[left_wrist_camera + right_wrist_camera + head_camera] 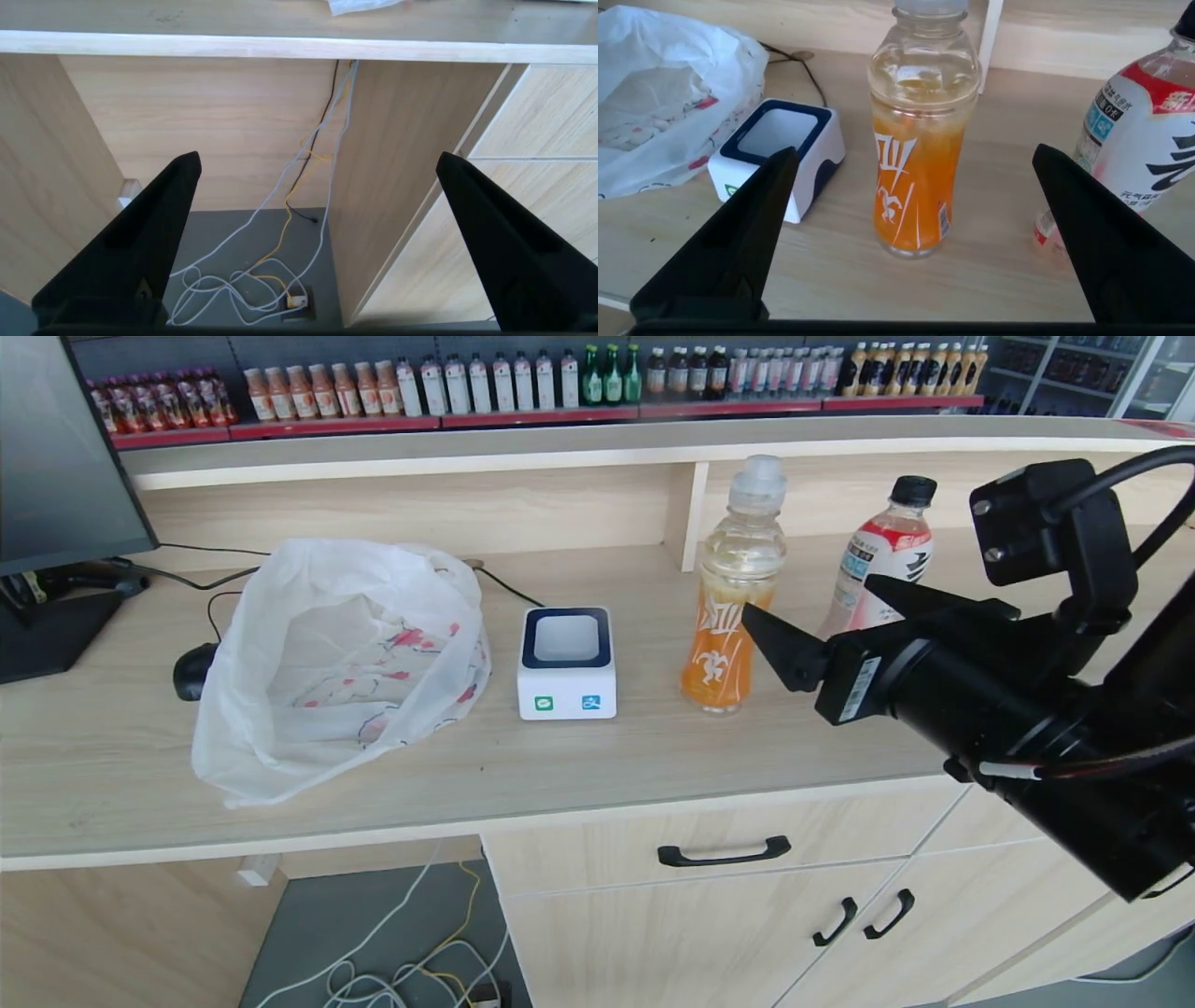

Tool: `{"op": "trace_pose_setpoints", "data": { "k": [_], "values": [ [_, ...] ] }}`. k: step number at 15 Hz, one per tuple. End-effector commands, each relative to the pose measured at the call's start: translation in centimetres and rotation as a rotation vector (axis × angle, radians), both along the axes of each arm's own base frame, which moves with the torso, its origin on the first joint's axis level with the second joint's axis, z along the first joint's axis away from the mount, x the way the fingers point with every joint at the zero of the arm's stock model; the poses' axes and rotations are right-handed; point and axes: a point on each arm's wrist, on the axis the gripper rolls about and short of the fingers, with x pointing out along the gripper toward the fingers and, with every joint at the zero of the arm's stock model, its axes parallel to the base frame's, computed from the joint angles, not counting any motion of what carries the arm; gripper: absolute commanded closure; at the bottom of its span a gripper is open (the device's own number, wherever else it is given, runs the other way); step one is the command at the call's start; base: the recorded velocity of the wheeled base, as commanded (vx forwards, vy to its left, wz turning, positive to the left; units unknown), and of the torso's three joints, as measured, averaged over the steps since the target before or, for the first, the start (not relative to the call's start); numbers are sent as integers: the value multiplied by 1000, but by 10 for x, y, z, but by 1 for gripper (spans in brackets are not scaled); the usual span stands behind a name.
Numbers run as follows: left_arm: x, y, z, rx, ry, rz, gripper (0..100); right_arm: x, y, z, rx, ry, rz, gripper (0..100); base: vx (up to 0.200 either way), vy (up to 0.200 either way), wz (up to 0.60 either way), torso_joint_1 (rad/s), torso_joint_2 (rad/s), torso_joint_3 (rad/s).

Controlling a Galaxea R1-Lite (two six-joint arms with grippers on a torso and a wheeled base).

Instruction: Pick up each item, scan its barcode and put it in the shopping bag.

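Right end effector [805, 593] [912, 154]: released, fingers spread wide, nothing grasped. You will find it above the surface [560, 765], on the robot's right of the scanner [567, 663], aimed back toward it.

Orange bottle [731, 616] [917, 159]: upright, capped, partly filled. It stands just to the right of the scanner, between the scanner and the right end effector. In the right wrist view it sits ahead of the open fingers and centred in the gap. You cannot tell from the head view whether the nearer fingertip touches it.

Pink-and-white bottle [882, 569] [1144, 121]: upright, black cap, farther right of the scanner than the orange bottle and a little farther back.

Scanner: white box with a dark-framed window facing up.

Shopping bag [345, 663] [663, 84]: white plastic, mouth open, slumped just to the left of the scanner.

Left end effector [318, 157]: released, fingers wide apart, empty. It hangs higher than the scanner, in front of the surface's edge, facing the open bay beneath, where cables [252, 271] lie on the floor.

Also note a mouse [193, 670] and a monitor [65, 448] left of the scanner beyond the bag, drawers [724, 851] below it, and a shelf [560, 415] of drinks behind it.
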Motion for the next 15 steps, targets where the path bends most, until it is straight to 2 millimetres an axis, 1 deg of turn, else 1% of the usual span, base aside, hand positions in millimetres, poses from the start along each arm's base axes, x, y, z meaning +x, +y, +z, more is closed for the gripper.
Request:
{"op": "trace_pose_setpoints", "data": {
  "k": [1,4,5,7,11,15],
  "values": [
    [0,0,0,0,-1,0,0,10,10,-10,-21,25,1,0,0,0,0,0,0,0],
    [0,0,0,0,-1,0,0,20,19,-20,10,30,4,0,0,0,0,0,0,0],
    [0,0,0,0,-1,0,0,28,20,-24,24,14,-10,0,0,0,0,0,0,0],
    [0,0,0,0,-1,0,0,36,22,-30,41,-3,-25,0,0,0,0,0,0,0],
    [0,0,0,0,-1,0,0,45,28,-40,37,4,-26,0,0,0,0,0,0,0],
    [0,0,0,-2,-1,0,0,59,24,-43,60,-28,-63,0,0,0,0,0,0,0]
  ]
}}
